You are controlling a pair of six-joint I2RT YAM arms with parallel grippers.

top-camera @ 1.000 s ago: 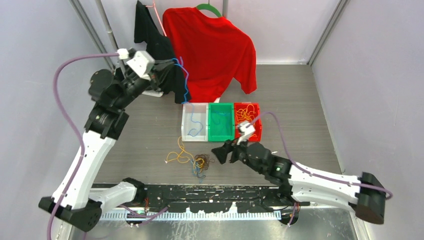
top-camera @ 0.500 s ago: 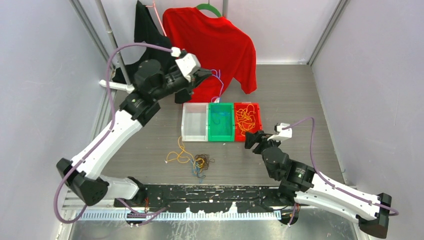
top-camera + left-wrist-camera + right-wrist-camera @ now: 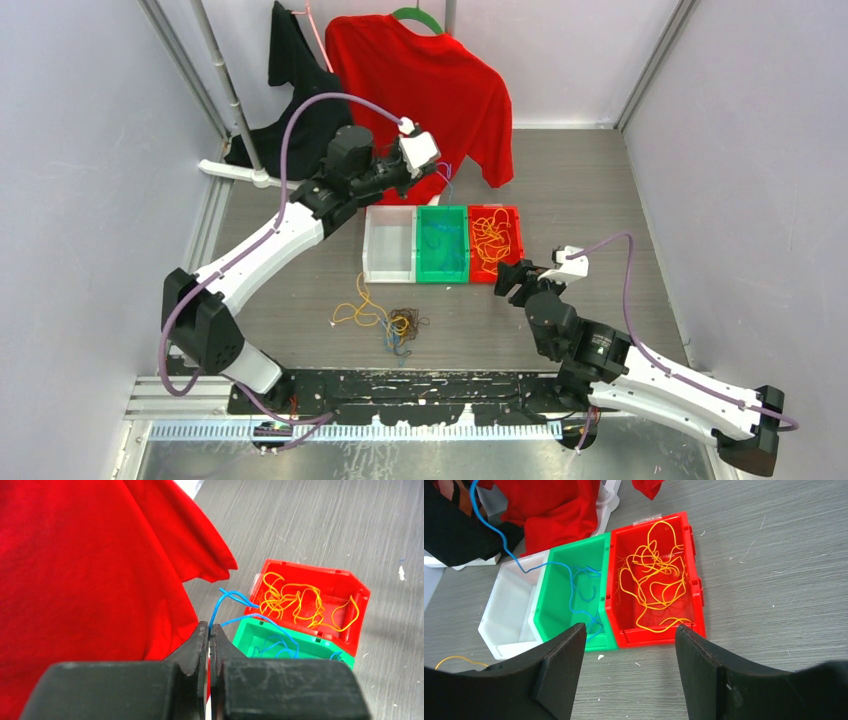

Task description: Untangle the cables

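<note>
Grey wood-grain desk [image 3: 600, 190] carries a green bin [image 3: 441, 275] flanked by a white bin [image 3: 388, 250] and a red bin [image 3: 516, 225]. Behind the green bin, the left claw [image 3: 209, 630] is pinched tight on a blue cable [image 3: 235, 596] trailing down into it. Right of the green bin's front, the right claw [image 3: 630, 630] hangs wide and empty. A mixed cable tangle [image 3: 400, 325] lies before the green bin.

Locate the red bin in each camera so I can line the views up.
Top external: red bin just right of centre, rightmost of the three-bin row.
Left wrist: red bin right of centre, mid-height, orange-yellow strands inside.
Right wrist: red bin upper centre, seen from its near end.
Shared landmark: the green bin sits directly against its side in all three views.
</note>
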